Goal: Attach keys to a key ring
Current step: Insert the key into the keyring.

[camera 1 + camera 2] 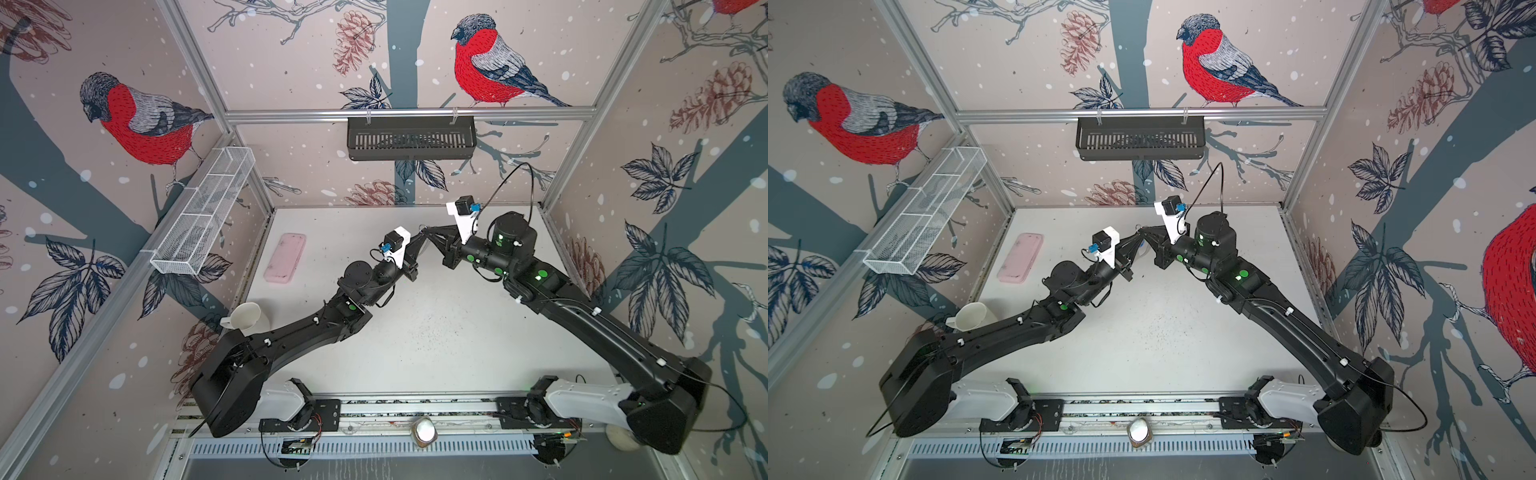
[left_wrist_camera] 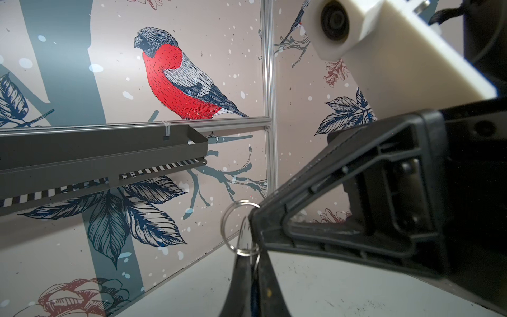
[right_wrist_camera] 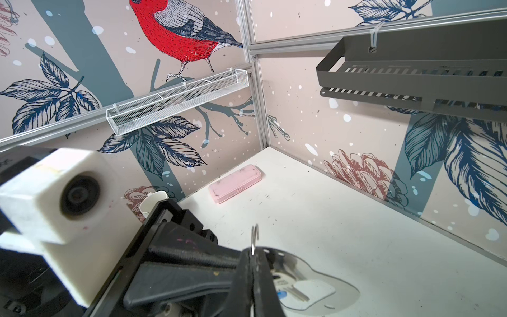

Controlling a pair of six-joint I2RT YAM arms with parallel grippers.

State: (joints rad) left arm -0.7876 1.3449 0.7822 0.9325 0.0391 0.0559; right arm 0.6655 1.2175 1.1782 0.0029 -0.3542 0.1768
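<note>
Both grippers meet tip to tip above the back middle of the table (image 1: 436,332). My left gripper (image 2: 251,255) is shut, and the blue tag of a key (image 2: 253,296) shows between its fingers. A silver blade sticks out past the tips into a wire ring (image 2: 238,227). My right gripper (image 3: 253,254) is shut on that wire ring (image 3: 255,236) of the key ring. The key ring's grey plate (image 3: 337,277) spreads below its fingers, with a key (image 3: 299,293) seen at its cutout. In both top views the ring shows as a small loop at the meeting fingertips.
A pink oblong case (image 1: 286,257) lies at the back left of the table. A white cup (image 1: 246,318) stands by the left arm. A white mesh basket (image 1: 203,212) hangs on the left wall and a black shelf (image 1: 411,137) on the back wall.
</note>
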